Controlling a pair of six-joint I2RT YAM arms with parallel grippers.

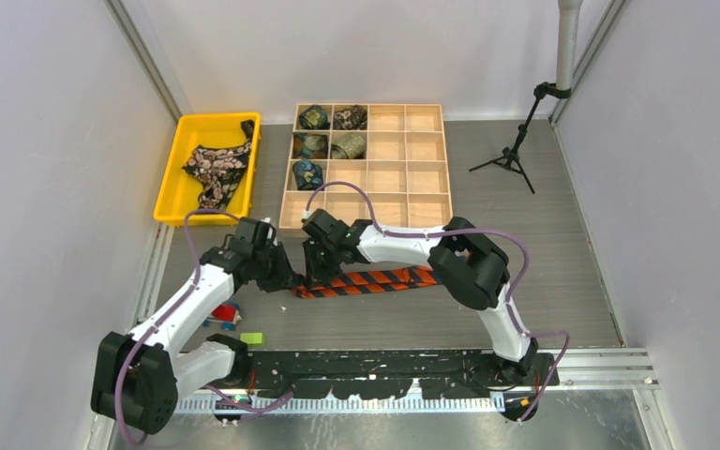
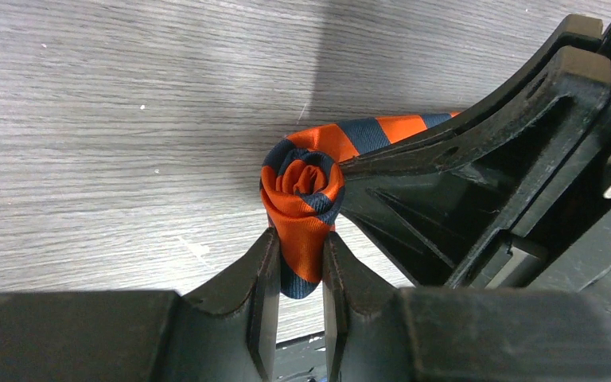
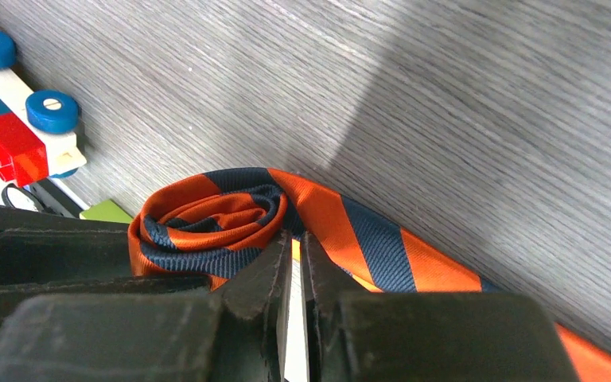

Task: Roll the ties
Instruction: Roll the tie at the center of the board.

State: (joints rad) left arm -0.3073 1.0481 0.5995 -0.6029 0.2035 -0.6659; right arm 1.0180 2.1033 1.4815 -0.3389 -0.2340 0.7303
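The orange-and-dark striped tie [image 1: 375, 279] lies flat on the table in front of the wooden tray. Its left end is wound into a small roll [image 2: 302, 179], which also shows in the right wrist view [image 3: 207, 223]. My left gripper [image 2: 301, 255] is shut on the roll's side, with the fabric pinched between both fingers [image 2: 266, 267]. My right gripper [image 3: 296, 248] is nearly closed, and its tips nip the tie's edge where the roll meets the flat length. In the top view the two grippers, left [image 1: 286, 277] and right [image 1: 317, 270], meet at the tie's left end.
A yellow bin [image 1: 173, 192] at the back left holds the black floral tie [image 1: 216, 167]. The wooden compartment tray [image 1: 412, 178] holds several rolled ties [image 1: 314, 117] in its left cells. Toy blocks [image 1: 225, 314] and a green block [image 1: 251, 337] lie near the left arm. A tripod [image 1: 511, 159] stands at the back right.
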